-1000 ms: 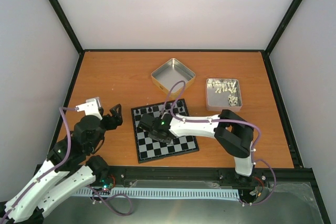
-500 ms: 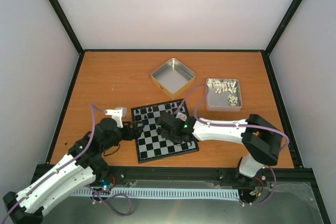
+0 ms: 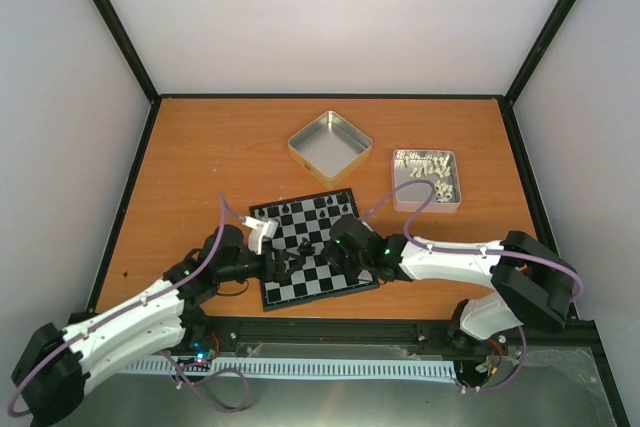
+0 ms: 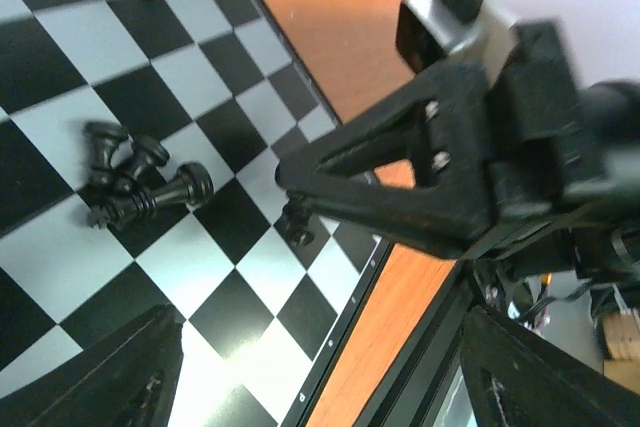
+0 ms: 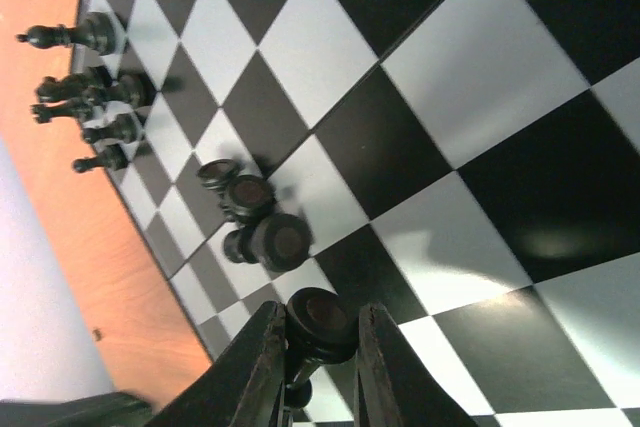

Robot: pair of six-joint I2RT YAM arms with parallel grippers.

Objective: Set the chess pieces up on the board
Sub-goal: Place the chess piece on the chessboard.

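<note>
right gripper [image 5: 320,332] pinches a black piece [image 5: 318,315] over the board [image 5: 480,77] — toppled pieces [image 5: 250,217] just beyond (left gripper [image 4: 320,319] spread)

Colour rundown: the board [image 3: 315,249] is black and light-grey checks with a thin black rim. The chess pieces [image 4: 140,182] on it are all black, kinda glossy. The counter [image 3: 200,147] under the board is orange-brown wood grain. The tin [image 3: 308,165] behind the board is silvery inside with a yellowish-gold outside. The other tin [image 3: 425,206], off the board's back right corner, looks plain silver and holds pale whitish pieces [image 3: 430,169]. Both arms over the board, left arm [image 3: 130,322] and right arm [image 3: 455,257], are white shells with black joints and purple cables. The left tool [image 4: 318,315] and right tool [image 5: 320,332] are black, and so is the piece [image 5: 312,313] pinched in the right one.
</note>
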